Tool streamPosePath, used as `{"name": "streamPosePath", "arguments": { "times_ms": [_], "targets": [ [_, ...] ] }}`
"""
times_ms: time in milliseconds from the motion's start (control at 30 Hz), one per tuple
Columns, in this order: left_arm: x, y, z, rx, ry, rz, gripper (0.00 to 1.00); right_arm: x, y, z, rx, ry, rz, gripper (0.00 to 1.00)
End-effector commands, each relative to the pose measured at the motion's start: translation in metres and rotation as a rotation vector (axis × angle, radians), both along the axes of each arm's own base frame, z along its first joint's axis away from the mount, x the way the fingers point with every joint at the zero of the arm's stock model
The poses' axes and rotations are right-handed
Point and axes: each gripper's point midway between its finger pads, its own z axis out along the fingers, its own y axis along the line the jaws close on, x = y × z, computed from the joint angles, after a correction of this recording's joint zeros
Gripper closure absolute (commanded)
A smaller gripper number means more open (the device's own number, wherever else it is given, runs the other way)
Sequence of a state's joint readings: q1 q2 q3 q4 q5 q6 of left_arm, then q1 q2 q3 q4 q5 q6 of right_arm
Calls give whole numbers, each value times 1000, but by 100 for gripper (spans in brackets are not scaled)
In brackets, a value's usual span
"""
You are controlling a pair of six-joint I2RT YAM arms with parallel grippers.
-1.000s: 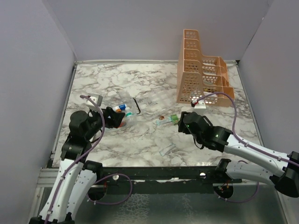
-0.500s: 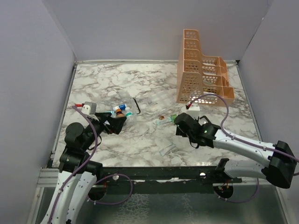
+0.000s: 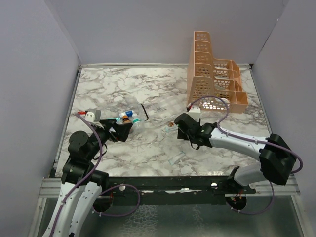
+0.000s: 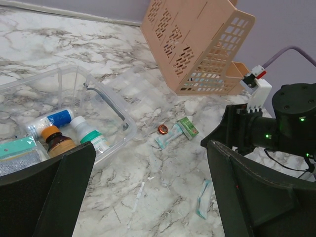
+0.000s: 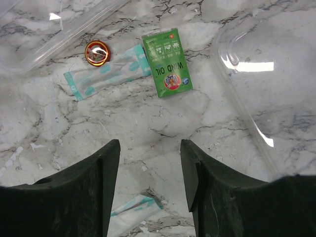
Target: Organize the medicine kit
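Your left pincer (image 4: pixel 150 146) stands fully open and empty, poised well above the near corner of the medicine kit (image 4: pixel 129 129). Your right pincer (image 5: pixel 149 148) has its jaws apart and grips nothing. It hovers over the loose items beside the kit.

The kit sits open on the tabletop (image 3: pixel 148 89). It already holds a blue-labelled roll (image 4: pixel 54 120), an amber bottle (image 4: pixel 57 140), a green-banded white bottle (image 4: pixel 89 136) and a teal packet (image 4: pixel 19 148).

Out of the kit, just beside it, are:
- a green wind-oil sachet (image 5: pixel 167 64)
- a red round tin (image 5: pixel 97 52)
- a teal-printed wrapper (image 5: pixel 106 74)
- a second wrapper (image 5: pixel 136 207), farther off

The clear lid (image 5: pixel 266 84) lies off the kit, next to the sachet.

Judgement: the task is roughly half done. The loose items are yet to be loaded and the lid yet to be fitted.
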State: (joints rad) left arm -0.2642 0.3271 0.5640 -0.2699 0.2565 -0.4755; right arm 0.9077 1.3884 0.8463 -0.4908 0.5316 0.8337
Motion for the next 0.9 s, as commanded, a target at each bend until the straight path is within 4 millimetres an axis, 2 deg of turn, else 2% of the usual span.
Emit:
{"name": "streamPosePath", "arguments": {
  "times_ms": [0,267,533,867],
  "targets": [
    [1,3,3,10,-19,15,1,10,22,-3,62,15,34,47],
    [3,2,-2,14,0,14,1,23,2,-27,-7,55,-12,46],
    [8,1,-9,26,38,19,1,27,-5,-58,-39,111,2,46],
    [16,10,-16,44,83,74,1,51,-12,-74,-72,117,13,46]
  ]
}}
